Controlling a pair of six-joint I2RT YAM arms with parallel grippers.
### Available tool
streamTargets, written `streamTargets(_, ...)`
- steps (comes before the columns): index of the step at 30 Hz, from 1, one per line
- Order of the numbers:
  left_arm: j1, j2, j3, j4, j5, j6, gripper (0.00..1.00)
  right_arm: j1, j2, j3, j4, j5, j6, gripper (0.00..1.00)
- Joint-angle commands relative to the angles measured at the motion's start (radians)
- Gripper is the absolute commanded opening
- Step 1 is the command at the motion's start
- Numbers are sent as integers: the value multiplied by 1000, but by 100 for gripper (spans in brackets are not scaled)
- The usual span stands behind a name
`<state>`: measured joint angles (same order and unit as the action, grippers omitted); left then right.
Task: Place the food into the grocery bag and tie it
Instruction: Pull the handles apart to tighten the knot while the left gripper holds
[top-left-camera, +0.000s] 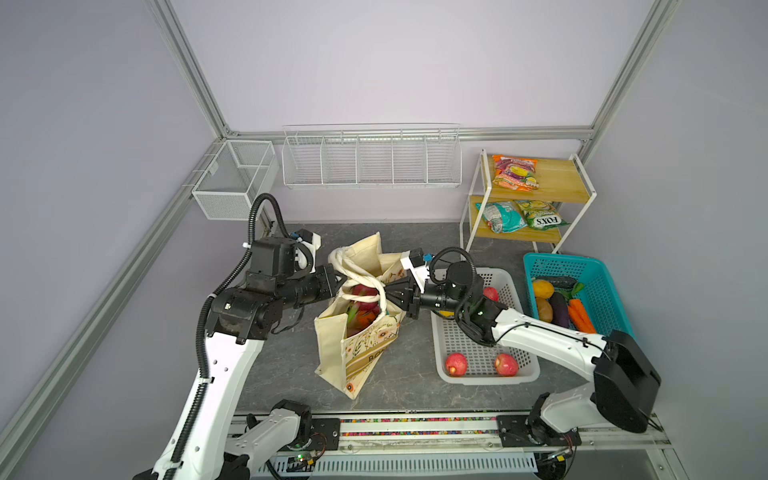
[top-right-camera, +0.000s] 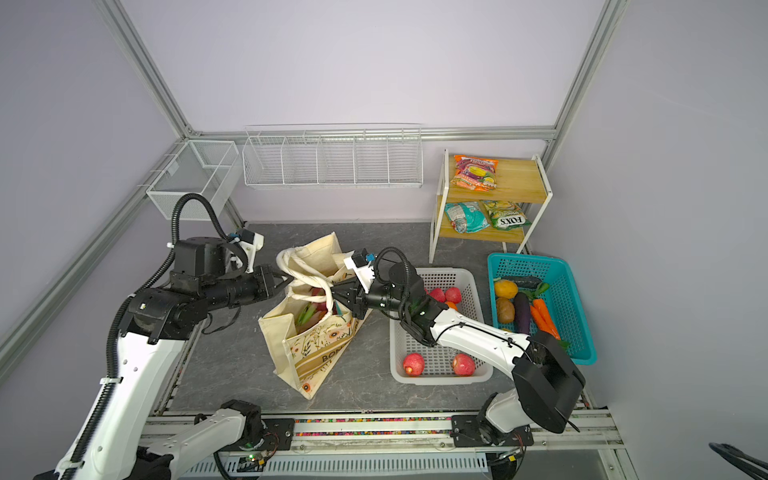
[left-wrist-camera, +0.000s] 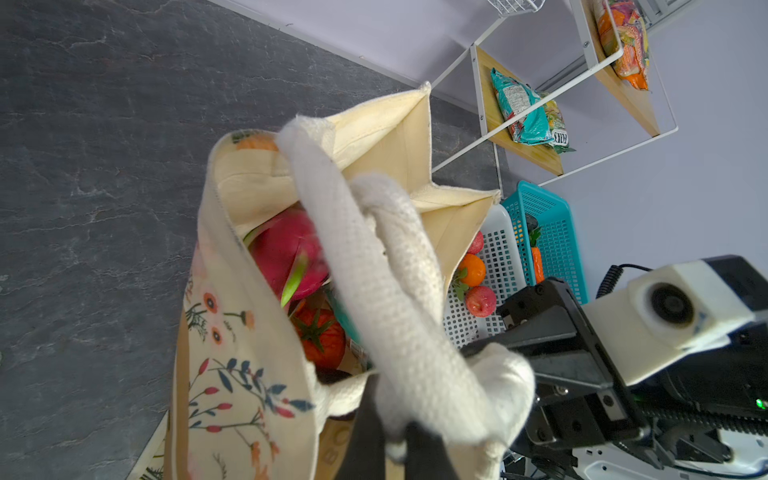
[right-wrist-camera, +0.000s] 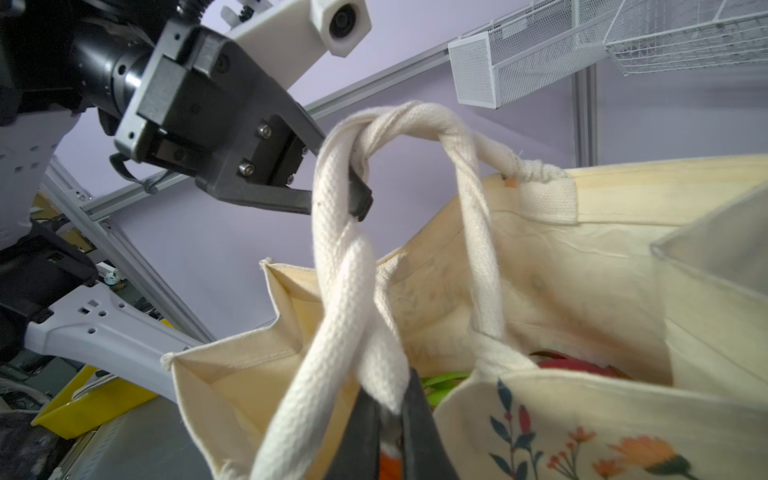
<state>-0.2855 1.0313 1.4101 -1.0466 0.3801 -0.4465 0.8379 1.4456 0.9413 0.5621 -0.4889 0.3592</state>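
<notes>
The cream floral grocery bag (top-left-camera: 361, 353) (top-right-camera: 307, 357) stands open mid-table. Inside it lie a pink dragon fruit (left-wrist-camera: 282, 249) and a red-orange fruit (left-wrist-camera: 322, 336). Its two strap handles (top-left-camera: 353, 270) (right-wrist-camera: 345, 270) are crossed and twisted round each other above the mouth. My left gripper (top-left-camera: 337, 286) (left-wrist-camera: 395, 440) is shut on a strap at the bag's left side. From the right, my right gripper (top-left-camera: 388, 293) (right-wrist-camera: 390, 411) is shut on a strap too. More food lies outside: red apples (top-left-camera: 456, 363), and snack packets (top-left-camera: 515, 172) on the shelf.
A white perforated basket (top-left-camera: 453, 332) lies under my right arm. The teal basket (top-left-camera: 602, 286) at the right holds yellow fruit, an eggplant (top-left-camera: 559, 309) and carrots. A wooden shelf unit (top-left-camera: 557, 183) stands back right, and wire racks (top-left-camera: 370, 158) hang on the back wall.
</notes>
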Motion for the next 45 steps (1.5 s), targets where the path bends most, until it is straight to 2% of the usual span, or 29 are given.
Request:
streamTargets(1,57,-44,-2,-56,-33,46,0,-66,-59,-36,22,138,25,7)
streamTargets(17,158,-95,-52,-103,7,95,0,-123,-170,-102,21,275,33,7)
streamTargets(25,171,-123,-66,-168,-92,121,0,-133,-218,-135,-4,392,20,7)
streamTargets(37,319,-137,-84,-187,-107,154,0,-164,-303,-189,-53,551,-17,7)
streamTargets(45,405,-137,-86,-159,-167,114,0,-182,-379,-222,-95,639,-51,7)
